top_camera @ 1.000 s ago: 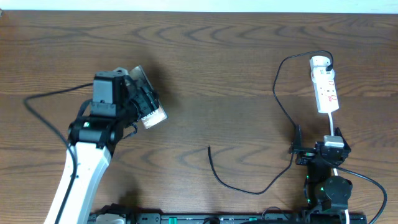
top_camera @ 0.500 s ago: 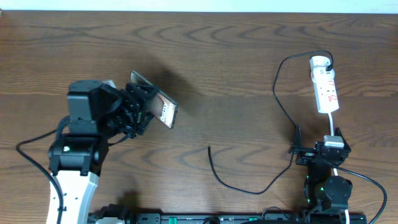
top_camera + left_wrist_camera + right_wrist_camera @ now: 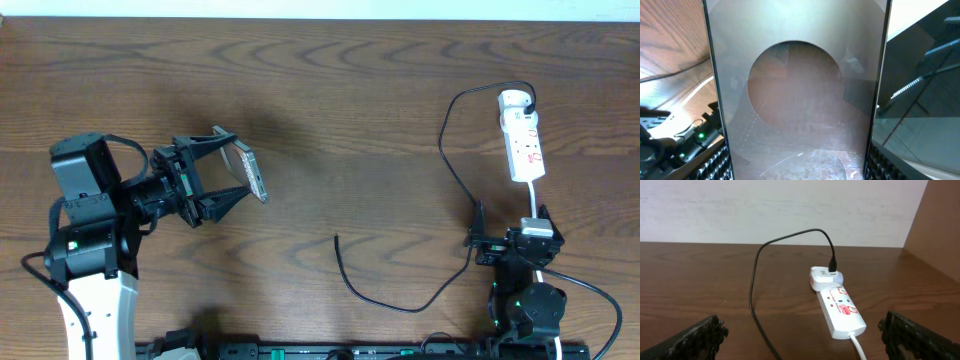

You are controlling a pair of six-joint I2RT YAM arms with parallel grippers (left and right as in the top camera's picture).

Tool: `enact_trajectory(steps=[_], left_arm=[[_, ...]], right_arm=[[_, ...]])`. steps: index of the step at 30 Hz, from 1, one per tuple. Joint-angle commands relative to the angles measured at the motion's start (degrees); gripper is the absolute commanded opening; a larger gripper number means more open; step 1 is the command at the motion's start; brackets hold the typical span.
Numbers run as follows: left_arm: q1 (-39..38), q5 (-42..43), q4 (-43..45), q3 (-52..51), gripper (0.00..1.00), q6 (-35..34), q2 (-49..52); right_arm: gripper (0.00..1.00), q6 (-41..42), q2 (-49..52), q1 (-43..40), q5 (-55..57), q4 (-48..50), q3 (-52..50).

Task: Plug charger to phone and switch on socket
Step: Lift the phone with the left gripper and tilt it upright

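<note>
The left end effector [image 3: 232,170] clamps the flat, glossy smartphone [image 3: 252,172], tilted over the wood-grained worktop [image 3: 350,90], well left of the white plastic power strip [image 3: 522,140]. Only the left wrist view shows its pale grey face with a brownish round shape; no lettering reads there. The power strip's red marks are illegible. The thin black charger cable [image 3: 751,297] leaves the power strip's far end; its free tip lies between power strip and smartphone. The right end effector [image 3: 801,325], near the power strip, gapes open.

Phone [image 3: 250,171] tilted, left; charger [image 3: 441,148] plugged into white socket [image 3: 524,145], tip lying free
</note>
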Motion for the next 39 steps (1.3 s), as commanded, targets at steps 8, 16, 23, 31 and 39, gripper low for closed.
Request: enact_trajectory(steps=[8,16,23,31,39], left_arm=[[0.9,4.3,0.7,1.8,0.07,-1.6,-0.7],[0.9,3.6,0.7,1.8,0.07,-1.6,-0.7],[0.9,-12.8,0.1,1.7,0.07,6.6,-0.7],[0.9,-40.6,-8.3,1.0,0.07,14.9,0.0],[0.9,-56.2,-18.1,1.0,0.07,16.4,4.7]], right_arm=[[0.99,-0.5,-0.3,0.4,-0.1,-0.2,-0.1],[0.99,-0.5,-0.3,0.4,-0.1,-0.2,-0.1],[0.99,-0.5,-0.3,0.4,-0.1,-0.2,-0.1],[0.99,-0.5,-0.3,0.4,-0.1,-0.2,-0.1],[0.99,-0.5,-0.3,0.4,-0.1,-0.2,-0.1]])
